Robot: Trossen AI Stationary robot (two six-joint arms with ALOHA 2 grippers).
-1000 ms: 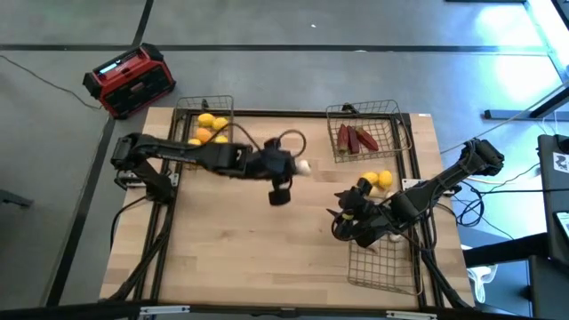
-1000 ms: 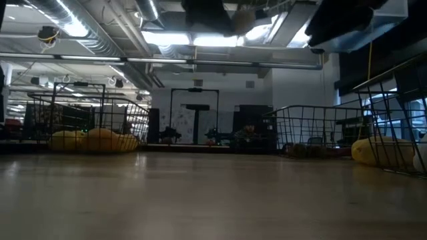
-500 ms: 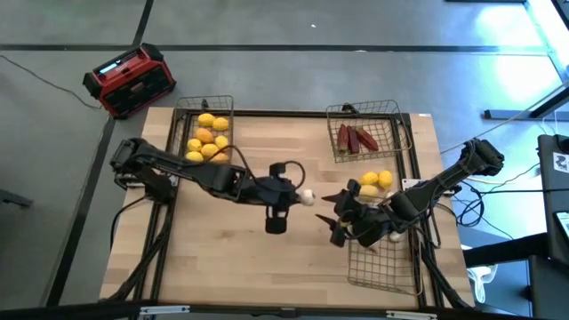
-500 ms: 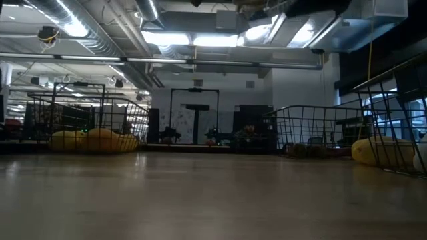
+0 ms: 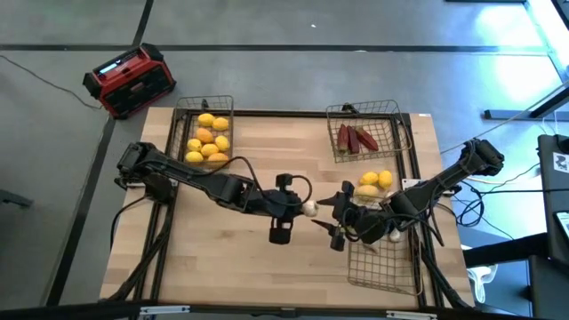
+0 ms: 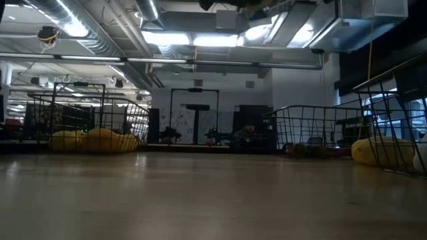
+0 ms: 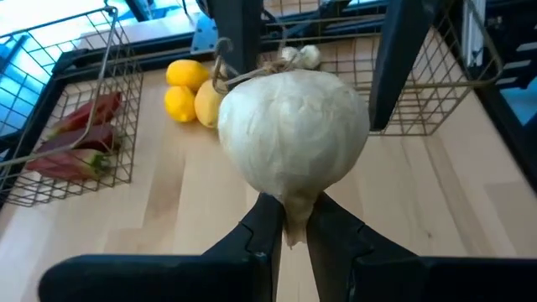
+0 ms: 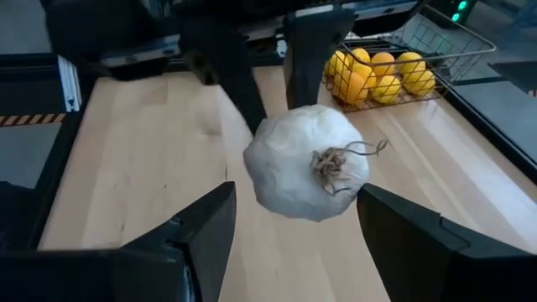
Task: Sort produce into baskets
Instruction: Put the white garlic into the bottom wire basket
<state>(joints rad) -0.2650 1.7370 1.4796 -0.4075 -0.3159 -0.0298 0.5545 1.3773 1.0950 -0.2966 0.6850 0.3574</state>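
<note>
Left gripper [image 7: 285, 226] is pinched nearly shut on the thin stem tip of a white garlic bulb [image 7: 292, 134], which I see hanging in the air above the middle of the table [image 5: 231, 258], between the two arms. Right gripper [image 8: 294, 218] stands wide open with its two fingers [image 8: 201, 226] either side of the bulb, not touching it as far as I can see; it looks to me like a hand-over.

I judge the bulb light, firm at the core but wrapped in papery skin that can flake and slide. The stem hold seems thin and prone to let the bulb swing, so I would have the right gripper close across the broad middle, gently, clear of the dry root tuft.

Counting from the high view: three wire baskets. The far-left basket [image 5: 206, 108] holds about seven yellow and orange fruits [image 5: 207, 142], though some overlap. The far-right basket [image 5: 396, 111] holds roughly three dark red pieces [image 5: 356, 138]. Three yellow fruits [image 5: 373, 182] lie near the top edge of the near-right basket [image 5: 391, 271], and at least one more bulb shows there in the left wrist view.
</note>
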